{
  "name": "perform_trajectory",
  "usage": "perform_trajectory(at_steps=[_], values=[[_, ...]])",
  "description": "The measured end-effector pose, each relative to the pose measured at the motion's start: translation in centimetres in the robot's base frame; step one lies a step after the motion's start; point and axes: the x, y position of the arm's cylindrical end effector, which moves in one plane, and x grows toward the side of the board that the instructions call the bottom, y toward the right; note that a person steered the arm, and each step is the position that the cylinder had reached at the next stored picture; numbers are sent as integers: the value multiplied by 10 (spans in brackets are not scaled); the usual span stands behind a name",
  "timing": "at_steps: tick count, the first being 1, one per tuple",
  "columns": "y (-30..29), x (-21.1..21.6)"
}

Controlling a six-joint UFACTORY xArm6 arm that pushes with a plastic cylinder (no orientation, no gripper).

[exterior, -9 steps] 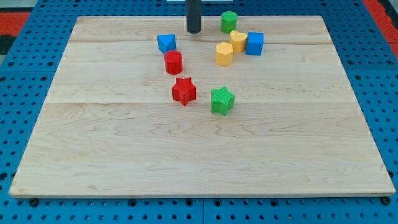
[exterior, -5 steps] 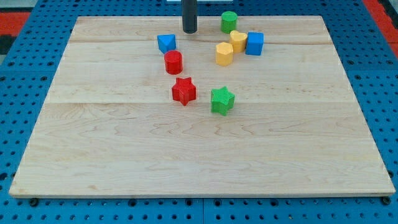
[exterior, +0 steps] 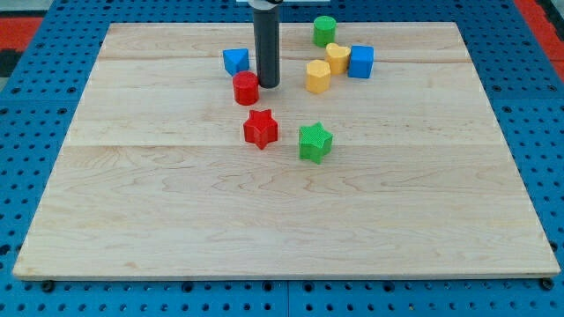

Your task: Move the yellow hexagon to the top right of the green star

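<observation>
The yellow hexagon (exterior: 318, 76) sits near the view's top, up and slightly right of the green star (exterior: 314, 142). My tip (exterior: 267, 84) rests on the board left of the yellow hexagon, right next to the red cylinder (exterior: 246, 88); I cannot tell if it touches it. The rod rises straight up out of the view's top.
A yellow heart (exterior: 337, 56) and a blue cube (exterior: 359, 61) sit just right of the hexagon. A green cylinder (exterior: 324, 30) is above them. A blue triangular block (exterior: 235, 61) is up-left of my tip. A red star (exterior: 260, 129) lies left of the green star.
My tip has moved down the view from near the board's top edge to beside the red cylinder. No block has visibly moved.
</observation>
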Motion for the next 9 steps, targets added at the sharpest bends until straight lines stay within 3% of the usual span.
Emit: perform_trajectory(at_steps=[1, 5, 6, 7, 9], values=[[38, 0], [33, -41], [78, -40], [108, -35], [121, 24]])
